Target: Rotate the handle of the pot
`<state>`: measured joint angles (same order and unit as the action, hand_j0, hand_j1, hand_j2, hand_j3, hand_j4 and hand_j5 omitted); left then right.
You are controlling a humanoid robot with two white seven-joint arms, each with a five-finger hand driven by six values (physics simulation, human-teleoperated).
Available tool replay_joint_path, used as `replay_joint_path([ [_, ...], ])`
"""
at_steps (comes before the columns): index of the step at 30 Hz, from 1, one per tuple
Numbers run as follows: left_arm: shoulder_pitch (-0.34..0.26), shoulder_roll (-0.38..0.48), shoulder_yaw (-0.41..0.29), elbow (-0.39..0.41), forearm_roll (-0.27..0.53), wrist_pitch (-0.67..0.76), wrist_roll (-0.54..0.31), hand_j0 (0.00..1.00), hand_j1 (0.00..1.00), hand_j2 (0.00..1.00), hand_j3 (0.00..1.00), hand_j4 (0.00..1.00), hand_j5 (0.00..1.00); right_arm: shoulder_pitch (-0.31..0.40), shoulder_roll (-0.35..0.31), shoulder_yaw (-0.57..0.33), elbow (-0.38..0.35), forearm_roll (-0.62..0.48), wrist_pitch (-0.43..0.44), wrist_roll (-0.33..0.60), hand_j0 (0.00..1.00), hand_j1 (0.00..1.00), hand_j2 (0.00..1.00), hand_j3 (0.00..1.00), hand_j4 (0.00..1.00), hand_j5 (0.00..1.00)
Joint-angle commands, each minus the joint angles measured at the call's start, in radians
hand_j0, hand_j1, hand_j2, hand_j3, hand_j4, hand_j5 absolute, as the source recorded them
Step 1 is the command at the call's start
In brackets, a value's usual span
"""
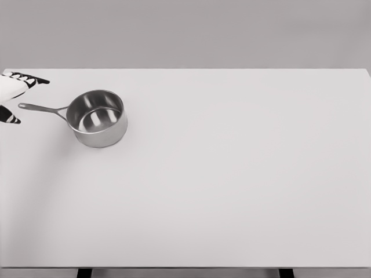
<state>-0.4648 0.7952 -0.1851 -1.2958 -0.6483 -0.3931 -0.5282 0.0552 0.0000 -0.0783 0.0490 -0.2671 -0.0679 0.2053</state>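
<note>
Handle (42,108) of our pot (97,117) points left along the desk (232,185), its tip between the spread, empty fingers of our left hand (14,92).

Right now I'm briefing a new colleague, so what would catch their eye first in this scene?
A shiny steel pot sits upright on the far left of the white table, its thin handle pointing left. At the left edge the left robot hand is spread open around the handle's tip, holding nothing.
</note>
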Motion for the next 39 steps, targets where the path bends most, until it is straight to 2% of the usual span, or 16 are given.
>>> replay_joint_path([
  [1,-0.002,-0.002,0.004,0.007,0.006,-0.003,0.001,1.0,1.0,1.0,1.0,1.0,1.0,0.0,0.0,0.0,0.0,0.0,0.0,0.0,1.0,1.0,1.0,1.0,1.0,1.0],
  [2,0.0,-0.002,0.004,0.004,0.006,-0.004,0.001,1.0,1.0,1.0,1.0,1.0,1.0,0.0,0.0,0.0,0.0,0.0,0.0,0.0,1.0,1.0,1.0,1.0,1.0,1.0],
  [5,0.014,0.005,0.003,-0.017,0.079,-0.01,0.001,1.0,1.0,1.0,1.0,1.0,1.0,0.0,0.0,0.0,0.0,0.0,0.0,0.0,1.0,1.0,1.0,1.0,1.0,1.0],
  [9,0.052,0.013,0.007,-0.152,0.156,-0.012,0.002,1.0,1.0,1.0,1.0,1.0,1.0,0.0,0.0,0.0,0.0,0.0,0.0,0.0,1.0,1.0,1.0,1.0,1.0,1.0],
  [11,0.08,0.016,0.047,-0.218,0.19,-0.023,0.002,1.0,1.0,1.0,1.0,1.0,1.0,0.0,0.0,0.0,0.0,0.0,0.0,0.0,1.0,1.0,1.0,1.0,1.0,1.0],
  [13,0.132,0.016,0.136,-0.313,0.255,-0.188,0.002,1.0,1.0,1.0,1.0,1.0,1.0,0.0,0.0,0.0,0.0,0.0,-0.001,0.0,1.0,1.0,1.0,1.0,1.0,1.0],
  [14,0.152,0.016,0.162,-0.342,0.295,-0.218,0.002,1.0,1.0,1.0,1.0,1.0,1.0,0.0,0.0,0.0,0.0,0.0,-0.001,0.0,1.0,1.0,1.0,1.0,1.0,1.0],
  [15,0.169,0.016,0.183,-0.367,0.332,-0.218,0.002,1.0,1.0,1.0,1.0,1.0,1.0,0.0,0.0,0.0,0.0,0.0,-0.001,0.0,1.0,1.0,1.0,1.0,1.0,1.0],
  [17,0.224,0.018,0.266,-0.419,0.349,-0.218,0.001,1.0,1.0,1.0,1.0,1.0,1.0,0.0,0.0,0.0,0.0,0.0,-0.001,0.0,1.0,1.0,1.0,1.0,1.0,1.0],
  [19,0.275,0.016,0.317,-0.424,0.375,-0.218,0.001,1.0,1.0,1.0,1.0,1.0,1.0,0.0,0.0,0.0,0.0,0.0,-0.001,0.0,1.0,1.0,1.0,1.0,1.0,1.0],
  [21,0.288,0.015,0.314,-0.416,0.446,-0.218,0.001,1.0,1.0,1.0,1.0,1.0,1.0,0.0,0.0,0.0,0.0,0.0,-0.001,0.0,1.0,1.0,1.0,1.0,1.0,1.0],
  [24,0.35,0.007,0.315,-0.431,0.458,-0.218,0.001,1.0,1.0,1.0,1.0,1.0,1.0,0.0,0.0,0.0,0.0,0.0,0.0,0.0,1.0,1.0,1.0,1.0,1.0,1.0],
  [26,0.359,0.004,0.317,-0.47,0.484,-0.218,-0.001,1.0,1.0,1.0,1.0,1.0,1.0,0.0,0.0,0.0,0.0,0.0,0.0,0.0,1.0,1.0,1.0,1.0,1.0,1.0],
  [27,0.38,0.002,0.317,-0.49,0.492,-0.218,-0.001,1.0,1.0,1.0,1.0,1.0,1.0,0.0,0.0,0.0,0.0,0.0,-0.001,0.0,1.0,1.0,1.0,1.0,1.0,1.0],
  [28,0.429,0.001,0.328,-0.507,0.513,-0.218,-0.001,1.0,1.0,1.0,1.0,1.0,1.0,0.0,0.0,0.0,0.0,0.0,0.0,0.0,1.0,1.0,1.0,1.0,1.0,1.0],
  [39,0.436,-0.008,0.332,-0.507,0.539,-0.218,-0.001,1.0,1.0,1.0,1.0,1.0,1.0,0.0,0.0,0.0,0.0,0.0,0.0,0.0,1.0,1.0,1.0,1.0,1.0,1.0],
])
